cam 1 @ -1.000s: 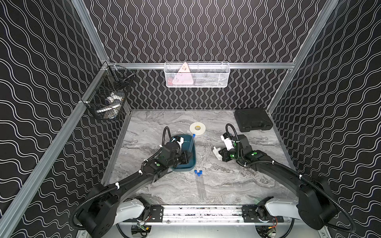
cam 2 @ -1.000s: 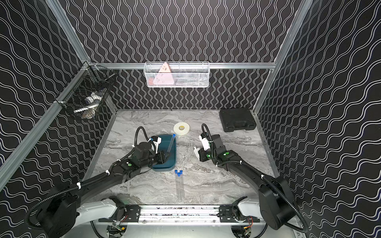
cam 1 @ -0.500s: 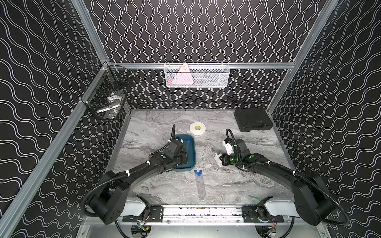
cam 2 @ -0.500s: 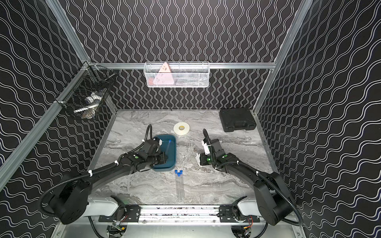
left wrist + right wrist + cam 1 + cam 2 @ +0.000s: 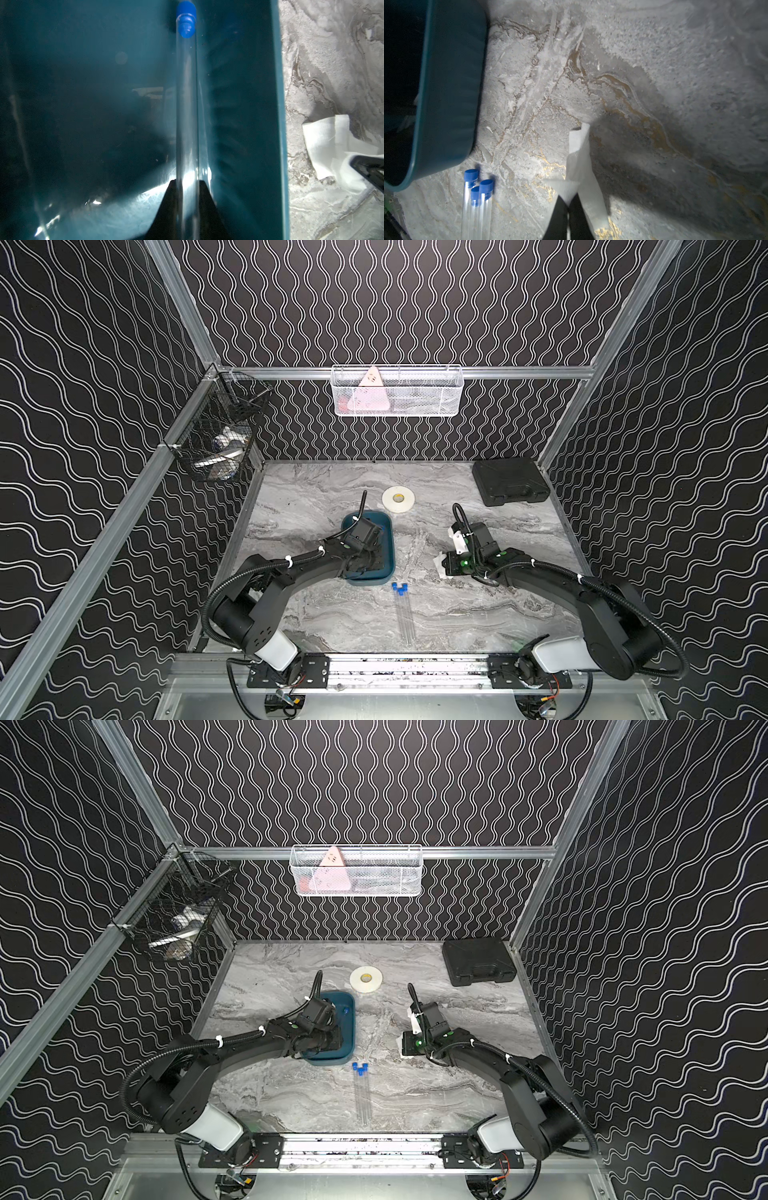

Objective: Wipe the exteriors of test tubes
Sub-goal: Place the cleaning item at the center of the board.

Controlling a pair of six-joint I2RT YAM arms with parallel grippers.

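Three clear test tubes (image 5: 403, 610) with blue caps lie side by side on the marble table, near the front, in both top views (image 5: 360, 1090) and in the right wrist view (image 5: 475, 203). Another test tube (image 5: 186, 104) lies low inside the teal tray (image 5: 388, 539), along its right wall. My left gripper (image 5: 186, 182) is shut on that tube's lower end. My right gripper (image 5: 568, 199) is shut on a white tissue (image 5: 581, 166), low over the table to the right of the tray; the tissue (image 5: 438, 563) shows beside the wrist.
A white tape roll (image 5: 398, 499) lies behind the tray. A black case (image 5: 510, 482) sits at the back right. A white wire basket (image 5: 397, 391) hangs on the back wall and a black wire basket (image 5: 220, 435) on the left rail.
The left gripper has lowered its tube from a raised tilt down into the tray. The right gripper has sunk a little toward the table with the tissue.
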